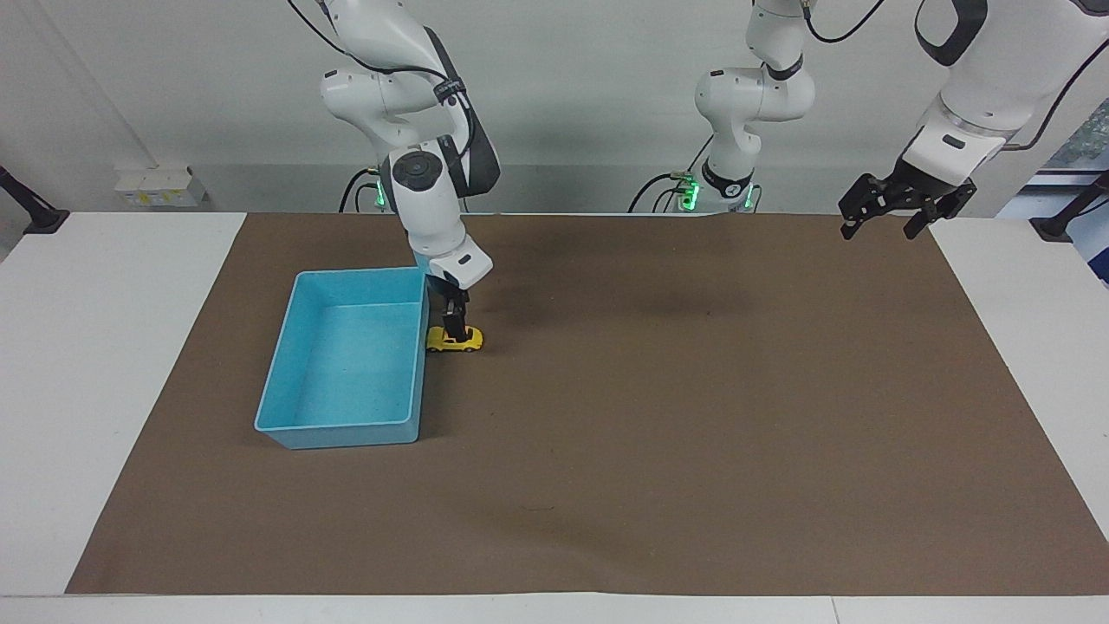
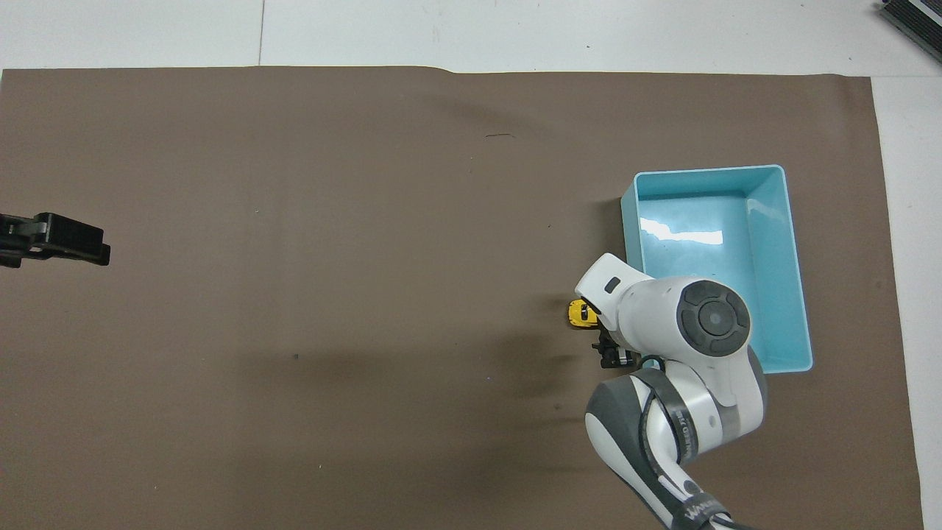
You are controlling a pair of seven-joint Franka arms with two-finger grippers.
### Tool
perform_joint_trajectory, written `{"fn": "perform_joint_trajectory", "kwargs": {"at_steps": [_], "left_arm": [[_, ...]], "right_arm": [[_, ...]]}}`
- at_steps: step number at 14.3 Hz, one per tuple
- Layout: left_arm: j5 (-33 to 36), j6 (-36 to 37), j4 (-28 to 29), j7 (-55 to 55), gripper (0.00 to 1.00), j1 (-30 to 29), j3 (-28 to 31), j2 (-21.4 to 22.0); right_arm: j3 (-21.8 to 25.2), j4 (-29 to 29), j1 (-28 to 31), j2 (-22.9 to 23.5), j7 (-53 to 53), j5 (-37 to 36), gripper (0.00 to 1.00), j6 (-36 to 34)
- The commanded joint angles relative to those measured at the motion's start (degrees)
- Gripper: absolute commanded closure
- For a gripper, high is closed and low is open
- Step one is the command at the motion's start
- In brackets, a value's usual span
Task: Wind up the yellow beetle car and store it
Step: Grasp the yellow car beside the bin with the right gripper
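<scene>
Facing view: shows the whole table, both arms entering from the top.
Yellow beetle car (image 1: 454, 340): stands on its wheels on the brown mat (image 1: 693, 416), just beside the long wall of the blue tray (image 1: 286, 381), on the wall that faces the left arm's end of the table; not in the tray.
Right gripper (image 1: 453, 328): down at the car's roof, jaws spread wide around the body; no grip made. Contact with the car cannot be judged.
Blue tray, contents: nothing visible inside.
Left gripper (image 1: 892, 217): waits in the air over the mat's edge, well apart from the tray, jaws wide.
Step in hand (judgement): closing on the car before winding.
Risk 1: the tray wall stands close to the car; a finger could strike it and shift the tray.
Risk 2: an off-centre closure on the rounded body could squeeze the car out, or roll it on its wheels.
</scene>
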State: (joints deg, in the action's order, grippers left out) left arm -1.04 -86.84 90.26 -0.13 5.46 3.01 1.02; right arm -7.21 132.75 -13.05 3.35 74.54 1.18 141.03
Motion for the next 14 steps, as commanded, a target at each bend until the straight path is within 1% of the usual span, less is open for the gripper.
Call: {"fn": "perform_joint_trajectory", "kwargs": {"at_steps": [1, 4, 5, 6, 7, 8, 9, 10, 13, 14], "left_arm": [[0.43, 1.59, -1.66, 0.92, 0.00, -0.97, -0.63, -0.76], [0.43, 1.59, -1.66, 0.92, 0.00, -0.97, -0.63, -0.67], [0.43, 1.59, -1.66, 0.92, 0.00, -0.97, -0.63, -0.67], [0.43, 1.59, -1.66, 0.92, 0.00, -0.97, -0.63, -0.76], [0.43, 1.59, -1.66, 0.92, 0.00, -0.97, -0.63, -0.76], [0.43, 1.59, -1.66, 0.92, 0.00, -0.97, -0.63, -0.67], [0.43, 1.59, -1.66, 0.92, 0.00, -0.97, -0.63, -0.76], [0.43, 1.59, -1.66, 0.92, 0.00, -0.97, -0.63, -0.76], [0.43, 1.59, -1.66, 0.92, 0.00, -0.97, -0.63, -0.67], [0.34, 1.59, -1.66, 0.92, 0.00, -0.97, -0.63, -0.76]], "right_arm": [[-0.17, 1.28, 0.92, 1.57, 1.83, -2.49, 0.00, 3.80], [-0.17, 1.90, 2.77, 1.75, 2.28, -4.52, 0.00, 4.43], [-0.17, 2.07, 2.77, 2.19, 2.28, -4.52, 0.05, 4.95], [-0.17, 2.07, 2.68, 2.45, 2.45, -4.52, 0.23, 5.22], [-0.26, 2.07, 2.68, 2.45, 2.71, -4.52, 0.63, 5.05], [-0.26, 1.99, 2.51, 2.45, 2.72, -4.52, 0.81, 5.05], [-0.26, 1.55, 2.24, 2.72, 2.54, -4.52, 0.96, 4.96], [-0.35, 1.02, 1.81, 3.07, 1.84, -4.52, 1.00, 4.96], [-0.35, -3.01, -0.91, 3.34, -2.36, -4.17, 1.00, 3.21], [-0.35, -5.37, -1.53, 2.90, -4.38, -4.08, 1.00, -0.02]]}}
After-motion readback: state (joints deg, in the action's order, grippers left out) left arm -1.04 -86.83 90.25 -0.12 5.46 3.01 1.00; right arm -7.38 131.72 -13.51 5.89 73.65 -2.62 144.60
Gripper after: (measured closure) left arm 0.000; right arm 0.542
